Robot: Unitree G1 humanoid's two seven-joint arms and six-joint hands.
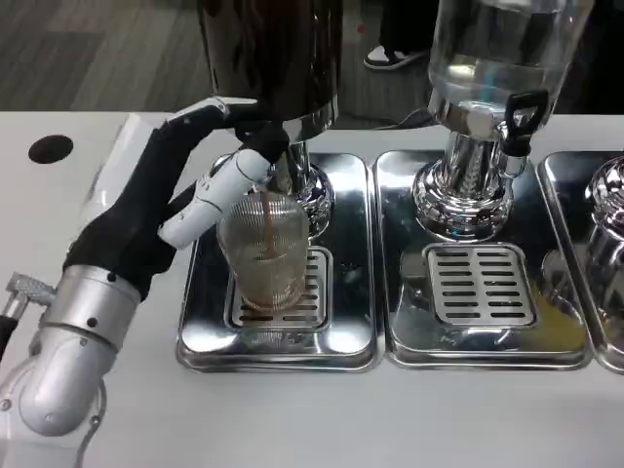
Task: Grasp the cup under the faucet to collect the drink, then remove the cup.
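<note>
Left hand [166, 210]: fingers [219, 190] at faucet, above clear ribbed plastic cup [265, 249].
Cup: on steel drip tray [346, 253], apparently catching a brown stream.

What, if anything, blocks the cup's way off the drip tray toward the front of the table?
Nothing visible does. The cup stands on the grate of the left drip tray, with a brown stream running into it. The left hand is above it, at the faucet. The white table in front of the tray is bare; only the tray's low rim lies between.

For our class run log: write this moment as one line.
left hand: at faucet | cup: on drip tray, under faucet | stream: brown, running | fill: low
</note>
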